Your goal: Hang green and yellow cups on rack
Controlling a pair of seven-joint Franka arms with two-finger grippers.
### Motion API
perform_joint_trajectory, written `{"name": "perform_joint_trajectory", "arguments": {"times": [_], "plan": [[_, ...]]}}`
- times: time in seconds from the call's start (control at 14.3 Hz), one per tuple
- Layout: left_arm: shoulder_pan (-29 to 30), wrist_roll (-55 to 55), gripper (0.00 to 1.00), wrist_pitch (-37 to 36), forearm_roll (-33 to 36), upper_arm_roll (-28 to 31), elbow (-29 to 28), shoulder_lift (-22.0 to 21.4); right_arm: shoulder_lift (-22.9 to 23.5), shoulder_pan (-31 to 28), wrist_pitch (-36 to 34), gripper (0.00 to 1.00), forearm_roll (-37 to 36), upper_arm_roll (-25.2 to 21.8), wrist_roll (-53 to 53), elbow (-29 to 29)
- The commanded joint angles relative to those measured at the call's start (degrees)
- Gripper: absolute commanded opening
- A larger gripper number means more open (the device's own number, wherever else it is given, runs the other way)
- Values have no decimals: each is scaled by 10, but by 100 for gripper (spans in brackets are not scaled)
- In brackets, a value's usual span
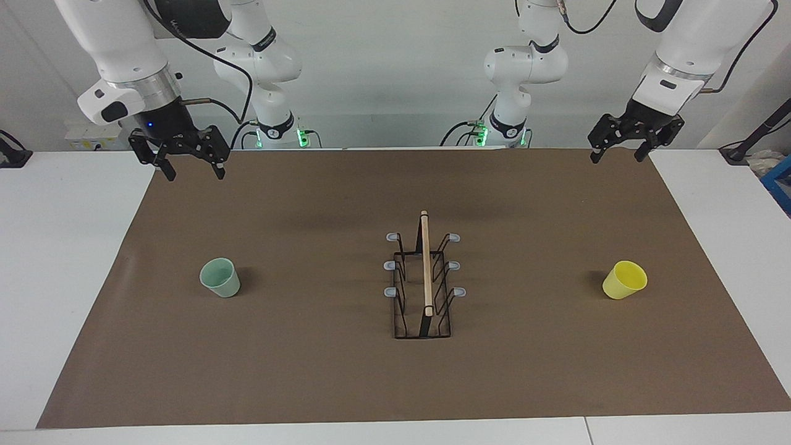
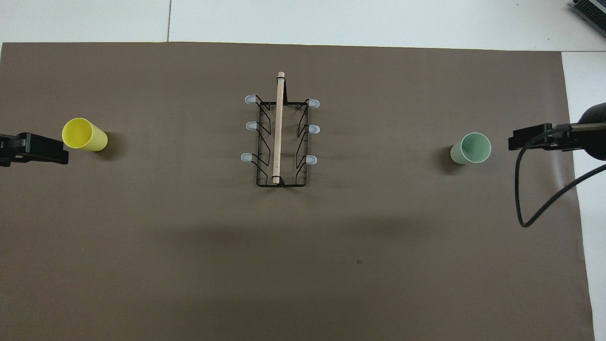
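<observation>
The pale green cup point(image 1: 219, 278) stands mouth up on the brown mat toward the right arm's end; it also shows in the overhead view point(image 2: 470, 148). The yellow cup point(image 1: 625, 280) stands toward the left arm's end, also in the overhead view point(image 2: 84, 135). The black wire rack point(image 1: 425, 281) with its wooden bar and grey-tipped pegs stands mid-table between them point(image 2: 280, 137); no cup hangs on it. My right gripper point(image 1: 193, 172) is open and empty, raised over the mat's corner near the robots point(image 2: 532, 137). My left gripper point(image 1: 615, 157) is open and empty over the other near corner point(image 2: 35, 148).
The brown mat point(image 1: 309, 371) covers most of the white table point(image 1: 62, 278). A black cable point(image 2: 535, 203) hangs from the right arm over the mat's edge near the green cup.
</observation>
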Motion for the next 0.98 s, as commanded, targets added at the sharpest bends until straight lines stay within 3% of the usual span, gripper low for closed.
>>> {"name": "perform_joint_trajectory", "arguments": {"times": [0.0, 0.42, 0.63, 0.77, 0.91], "plan": [[3, -11, 100, 5, 2, -1, -5, -6, 6, -8, -9, 100, -29, 9, 11, 11], [26, -29, 100, -26, -34, 8, 25, 36, 3, -4, -1, 100, -78, 9, -15, 3], [41, -67, 99, -36, -44, 11, 61, 84, 3, -17, 47, 100, -98, 5, -190, -4], [43, -117, 99, -53, -56, 19, 105, 130, -1, -18, 40, 100, -108, 5, -201, -14], [43, -196, 99, -68, -97, 46, 144, 168, -12, -19, 43, 100, -130, 5, -289, -38]]}}
